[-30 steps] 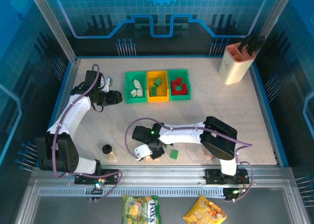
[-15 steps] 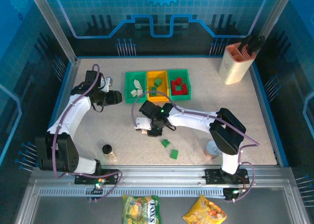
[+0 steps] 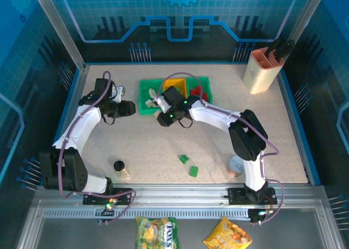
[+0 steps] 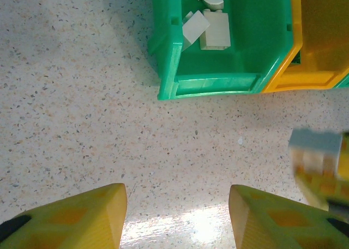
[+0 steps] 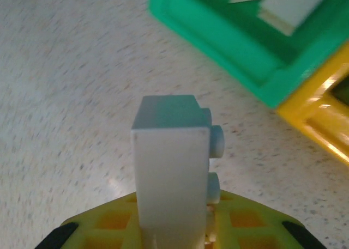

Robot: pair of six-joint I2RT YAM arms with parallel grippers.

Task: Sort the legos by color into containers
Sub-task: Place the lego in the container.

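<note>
Nearest the arm bases, two green legos (image 3: pixel 184 159) lie loose on the table (image 3: pixel 136 145). Farther out, the right gripper (image 3: pixel 163 116) pinches a cream-white brick (image 5: pixel 171 162) upright just before the left green bin (image 3: pixel 142 97), while the left gripper (image 3: pixel 131 108) hangs beside that bin, fingers spread and empty. Beyond, cream bricks (image 4: pixel 214 30) lie inside it, clear of the orange-yellow bin (image 3: pixel 171 84)

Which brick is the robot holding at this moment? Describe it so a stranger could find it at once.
Find the three bins in a row at the far middle of the table. Just in front of the left green bin, at its near right corner, the right gripper is shut on a cream-white brick. It is the one brick held off the table; the two loose bricks nearer the front edge are green.
</note>
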